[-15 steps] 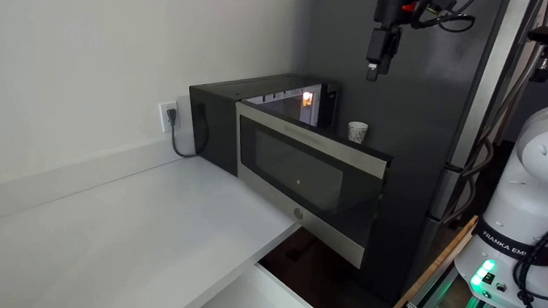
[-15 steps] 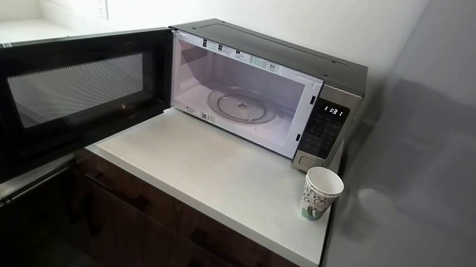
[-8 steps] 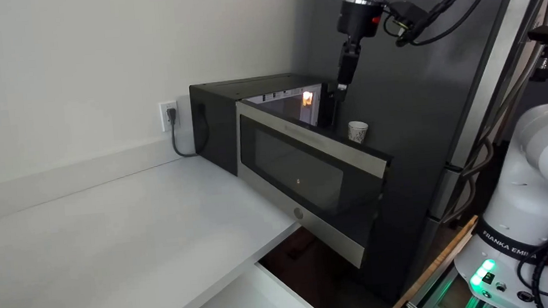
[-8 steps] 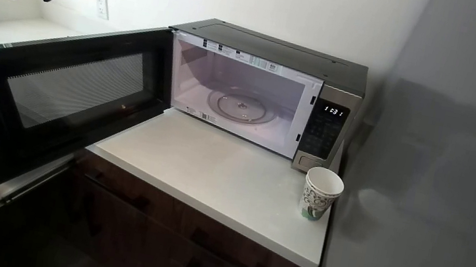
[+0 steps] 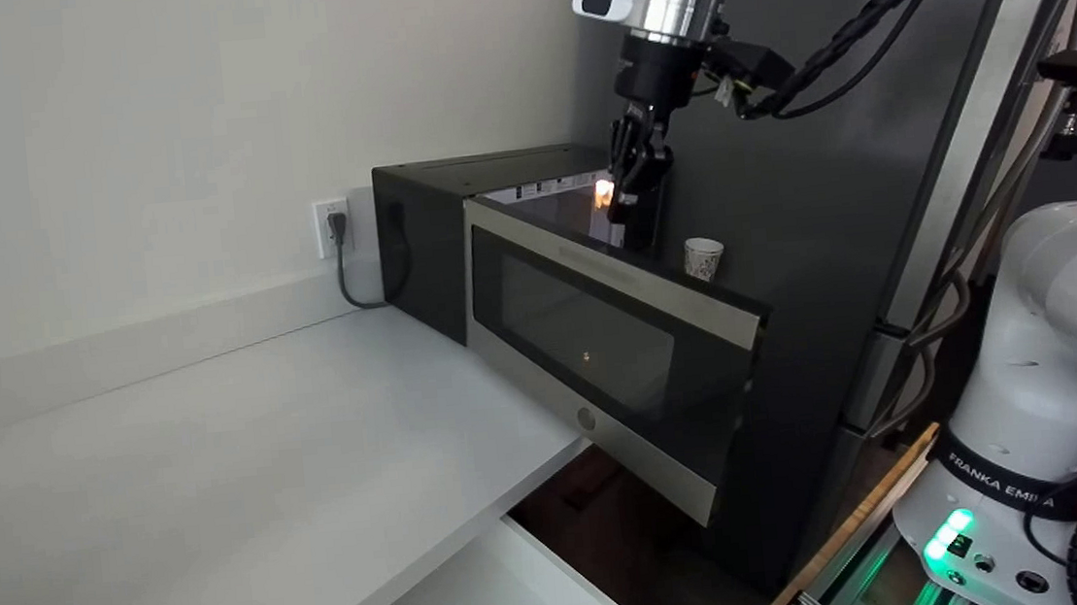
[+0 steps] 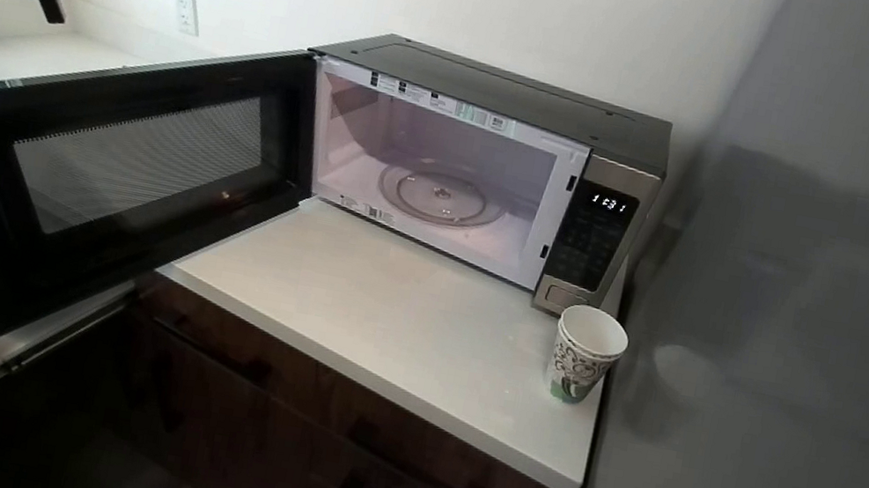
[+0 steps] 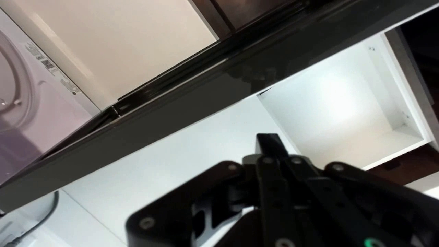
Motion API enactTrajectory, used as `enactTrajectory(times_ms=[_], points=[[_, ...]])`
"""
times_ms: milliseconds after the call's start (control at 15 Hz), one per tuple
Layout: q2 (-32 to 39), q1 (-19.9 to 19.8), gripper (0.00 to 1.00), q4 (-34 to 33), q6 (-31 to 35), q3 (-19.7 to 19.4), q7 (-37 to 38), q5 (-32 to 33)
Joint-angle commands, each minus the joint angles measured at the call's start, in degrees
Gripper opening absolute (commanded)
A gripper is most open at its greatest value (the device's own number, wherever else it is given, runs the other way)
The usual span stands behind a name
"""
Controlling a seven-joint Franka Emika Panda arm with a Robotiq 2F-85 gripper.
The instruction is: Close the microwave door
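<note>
"Wrist view, and it's a close-up: the gripper [image 7: 272, 146] looms at the bottom, tips showing against the white counter [image 7: 178, 151] on the outer side of the microwave door [image 5: 606, 355]!"

"And the fingers [image 6: 50, 8]?"

"Pressed together, tip against tip, gripping nothing! Both exterior views have them hanging above the door's top edge, apart from it."

"So how does that door stand?"

"Wide open! It's upright, hinged on the microwave [image 6: 470, 143], and the free end juts right out past the front edge of the counter."

"Down below, on the door's outer side, a white drawer [image 7: 343, 99] sits pulled out from under that same front edge."

"Now the microwave itself: set toward the back edge, close to the back corner beside the tall grey panel [image 6: 820, 285]. The glass turntable [image 6: 441, 194] is in plain sight inside, and the display [image 6: 609, 202] glows at the control end, its digits too blurred to call."

"And those patterned paper cups [image 6: 586, 356]! A nested stack, upright, right by the side edge next to the panel, between the control end and the front corner."

"Over at the wall [image 5: 98, 166], in an exterior view, a black cord [image 5: 342, 271] drops from the outlet [image 5: 322, 229] and curves along the back edge, just beside the microwave."
</note>
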State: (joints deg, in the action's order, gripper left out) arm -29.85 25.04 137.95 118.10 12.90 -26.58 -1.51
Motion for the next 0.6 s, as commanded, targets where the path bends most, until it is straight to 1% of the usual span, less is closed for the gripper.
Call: enactTrajectory(times_ms=[0, 533], points=[[4.0, 1.4, 0.0, -0.9, 0.4, -1.6, -6.3, -0.4], [7.7, 0.2, 0.0, -1.1, -0.8, -1.5, -11.3, -0.1]])
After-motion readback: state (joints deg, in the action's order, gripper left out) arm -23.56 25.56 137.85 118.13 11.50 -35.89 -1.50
